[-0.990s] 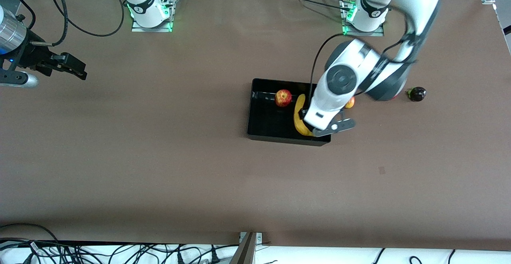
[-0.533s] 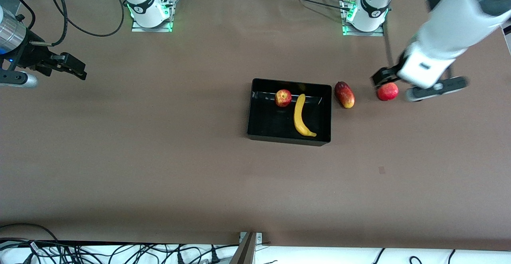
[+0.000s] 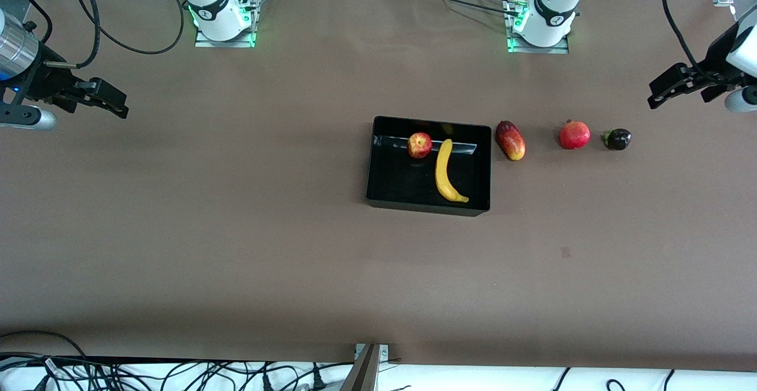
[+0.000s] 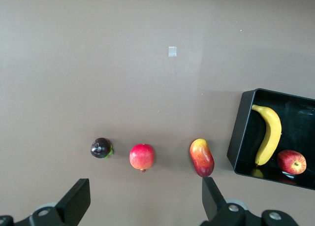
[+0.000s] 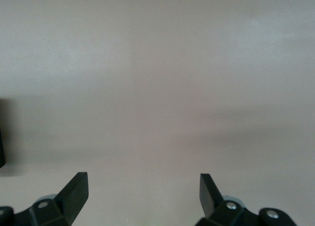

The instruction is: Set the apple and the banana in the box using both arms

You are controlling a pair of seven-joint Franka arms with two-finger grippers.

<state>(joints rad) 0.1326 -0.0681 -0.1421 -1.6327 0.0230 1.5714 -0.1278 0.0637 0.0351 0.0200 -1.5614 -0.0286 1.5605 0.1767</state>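
Note:
The black box (image 3: 378, 190) stands in the middle of the table. The apple (image 3: 419, 145) and the banana (image 3: 446, 171) lie inside it, side by side. In the left wrist view the box (image 4: 240, 137) holds the banana (image 4: 268, 133) and the apple (image 4: 291, 162). My left gripper (image 3: 674, 86) is open and empty, up over the table at the left arm's end. In its own view the left gripper (image 4: 146, 196) has wide-apart jaws. My right gripper (image 3: 106, 98) is open and empty over the right arm's end; in its own view the right gripper (image 5: 142, 191) sees only bare table.
Beside the box toward the left arm's end lie an elongated red-yellow fruit (image 3: 510, 140), a smooth red round fruit (image 3: 574, 135) and a small dark purple fruit (image 3: 617, 139). They also show in the left wrist view (image 4: 202, 157) (image 4: 141, 157) (image 4: 101, 147).
My left arm has swung up and away to the left arm's end of the table. The right arm has not moved.

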